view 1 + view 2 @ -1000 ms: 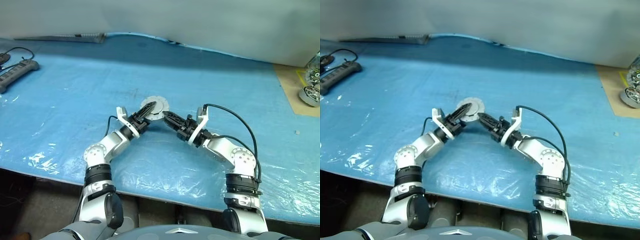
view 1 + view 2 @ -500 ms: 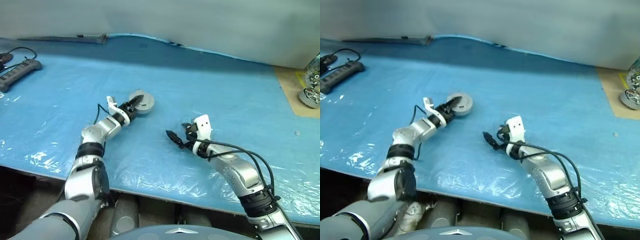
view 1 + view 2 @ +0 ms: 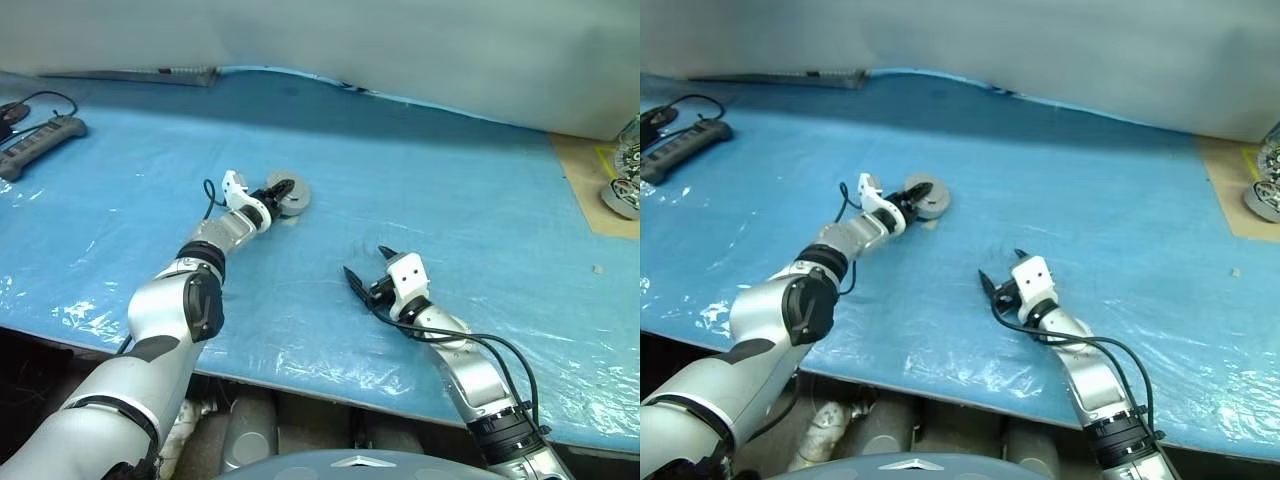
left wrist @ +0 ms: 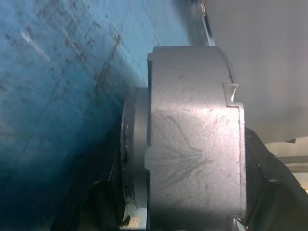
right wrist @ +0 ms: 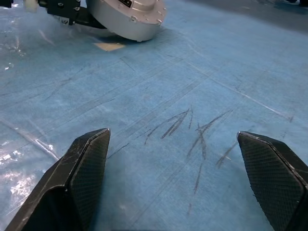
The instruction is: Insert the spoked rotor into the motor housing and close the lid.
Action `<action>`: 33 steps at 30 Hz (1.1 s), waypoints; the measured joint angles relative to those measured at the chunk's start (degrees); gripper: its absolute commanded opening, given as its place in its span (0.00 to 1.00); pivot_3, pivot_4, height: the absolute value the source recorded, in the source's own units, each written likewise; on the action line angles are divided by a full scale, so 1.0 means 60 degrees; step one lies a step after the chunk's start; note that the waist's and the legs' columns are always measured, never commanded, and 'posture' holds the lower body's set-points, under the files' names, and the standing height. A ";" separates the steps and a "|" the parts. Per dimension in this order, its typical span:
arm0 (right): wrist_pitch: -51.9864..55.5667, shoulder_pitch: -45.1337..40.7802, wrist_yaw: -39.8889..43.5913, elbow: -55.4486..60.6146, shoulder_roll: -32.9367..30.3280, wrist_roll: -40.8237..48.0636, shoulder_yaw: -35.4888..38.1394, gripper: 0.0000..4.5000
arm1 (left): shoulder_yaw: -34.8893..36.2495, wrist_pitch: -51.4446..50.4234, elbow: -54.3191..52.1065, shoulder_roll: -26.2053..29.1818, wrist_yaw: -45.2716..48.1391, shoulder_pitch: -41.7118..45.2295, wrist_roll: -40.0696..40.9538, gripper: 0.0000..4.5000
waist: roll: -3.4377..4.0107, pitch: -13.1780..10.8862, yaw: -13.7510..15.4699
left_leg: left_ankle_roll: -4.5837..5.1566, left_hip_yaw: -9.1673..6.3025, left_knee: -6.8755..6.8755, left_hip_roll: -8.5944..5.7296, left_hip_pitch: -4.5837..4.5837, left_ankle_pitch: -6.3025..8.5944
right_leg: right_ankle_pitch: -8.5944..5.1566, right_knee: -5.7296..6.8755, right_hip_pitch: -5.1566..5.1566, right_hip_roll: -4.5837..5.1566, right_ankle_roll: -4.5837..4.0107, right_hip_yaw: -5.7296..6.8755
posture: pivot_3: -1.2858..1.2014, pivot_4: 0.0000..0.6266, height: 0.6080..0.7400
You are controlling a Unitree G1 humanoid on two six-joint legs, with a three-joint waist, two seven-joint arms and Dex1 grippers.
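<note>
Housing [image 3: 291, 193] in left claw [image 3: 278, 192], right claw [image 3: 366, 267] apart

The motor housing [image 4: 192, 139] looks like matt grey cast metal, faintly streaked; the surface [image 5: 192, 96] is scratched glossy blue plastic sheet.

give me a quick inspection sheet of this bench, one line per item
surface: blue sheet over the bench, scratched and wrinkled, tan board at its far right corner
job's things: housing in the left gripper, resting on the sheet with its lid on; rotor cannot be made out
clutter: silver motors on the tan board; small tan scrap beside the housing
grippers: left gripper shut on the housing; right gripper open, holds nothing, apart from the housing
cables: black cable along the right arm; power strip with its cord at the far left
surroundings: grey wall behind the bench
</note>
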State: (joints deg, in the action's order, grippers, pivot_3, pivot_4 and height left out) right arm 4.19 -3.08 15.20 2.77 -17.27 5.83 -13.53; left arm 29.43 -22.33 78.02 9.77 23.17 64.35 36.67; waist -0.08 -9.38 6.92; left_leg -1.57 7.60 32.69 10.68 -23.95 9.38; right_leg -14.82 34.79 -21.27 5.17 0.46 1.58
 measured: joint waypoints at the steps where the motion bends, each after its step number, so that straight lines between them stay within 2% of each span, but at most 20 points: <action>1: 0.0000 0.0000 0.0022 -0.0022 0.0035 -0.0051 0.0009 1.00 | 0.0052 0.0030 0.0016 -0.0021 -0.0138 0.0051 -0.0074 0.53 | 0.0000 0.0000 0.0001 | 0.0000 -0.0002 0.0000 0.0000 0.0000 0.0000 | 0.0000 0.0000 0.0001 0.0000 0.0000 0.0002 | 0.52 0.24 1.00; 7: 0.0002 0.0019 0.0122 -0.0042 0.0232 -0.0241 0.0144 1.00 | 0.0172 0.0042 -0.0021 -0.0049 -0.0459 0.0154 -0.0559 0.99 | 0.0000 0.0000 -0.0005 | 0.0005 -0.0006 0.0001 0.0003 0.0045 -0.0002 | 0.0003 0.0003 0.0037 0.0000 -0.0009 0.0002 | 0.52 0.24 1.00; 13: 0.0045 0.0163 0.0267 0.0002 0.0327 -0.0242 0.0303 1.00 | -0.0430 -0.0657 -0.0606 0.0444 0.0226 -0.0297 -0.1312 1.00 | 0.0005 0.0004 -0.0206 | 0.0008 0.0007 -0.0015 0.0023 0.0150 0.0000 | -0.0004 0.0000 0.0108 0.0000 -0.0038 -0.0011 | 0.52 0.24 1.00; 18: 0.0269 0.0210 0.0490 0.0011 0.0486 -0.0161 0.0474 1.00 | -0.2075 -0.0833 -0.1915 0.0828 0.1928 -0.1316 -0.2507 1.00 | 0.0037 0.0030 -0.0294 | 0.0023 0.0077 -0.0063 0.0033 0.0241 -0.0002 | -0.0042 -0.0003 0.0144 0.0000 -0.0105 -0.0045 | 0.52 0.24 1.00; 21: 0.0376 0.0210 0.0667 0.0027 0.0578 0.0036 0.0658 1.00 | -0.3041 -0.0716 -0.3644 0.1049 0.2906 -0.2546 -0.2971 1.00 | 0.0051 0.0053 -0.0309 | 0.0046 0.0127 -0.0127 0.0056 0.0336 0.0012 | -0.0064 -0.0015 0.0192 0.0007 -0.0134 -0.0073 | 0.52 0.24 1.00; 24: 0.0352 0.0232 0.0800 0.0066 0.0591 0.0115 0.0826 1.00 | -0.3813 0.0313 -0.5949 0.1124 0.3215 -0.4336 -0.3457 1.00 | 0.0075 0.0099 -0.0333 | 0.0050 0.0142 -0.0168 0.0066 0.0341 0.0014 | -0.0079 -0.0022 0.0180 0.0007 -0.0150 -0.0076 | 0.52 0.24 1.00; 28: 0.0233 0.0477 0.0911 0.0086 0.0679 0.0208 0.0992 1.00 | -0.4215 0.1769 -0.8313 0.0944 0.2887 -0.6318 -0.3935 1.00 | 0.0080 0.0102 -0.0348 | 0.0056 0.0150 -0.0192 0.0078 0.0315 0.0018 | -0.0095 -0.0027 0.0153 0.0005 -0.0155 -0.0060 | 0.52 0.24 1.00; 33: 0.0158 0.0860 0.0953 0.0279 0.1040 0.0364 0.1084 1.00 | -0.4484 0.3393 -0.9655 0.0415 0.2315 -0.7809 -0.4320 1.00 | 0.0077 0.0100 -0.0367 | 0.0060 0.0155 -0.0191 0.0086 0.0227 0.0016 | -0.0095 -0.0024 0.0069 0.0002 -0.0154 -0.0054 | 0.52 0.24 1.00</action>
State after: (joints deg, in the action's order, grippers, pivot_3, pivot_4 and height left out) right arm 5.14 2.08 20.92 4.45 -11.03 8.02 -7.03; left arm 2.53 -1.97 20.09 12.26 37.05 17.50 10.75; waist 0.38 -8.78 4.72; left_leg -1.21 8.53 31.54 11.19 -22.59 9.47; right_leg -15.39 34.65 -20.86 5.19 -0.46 1.25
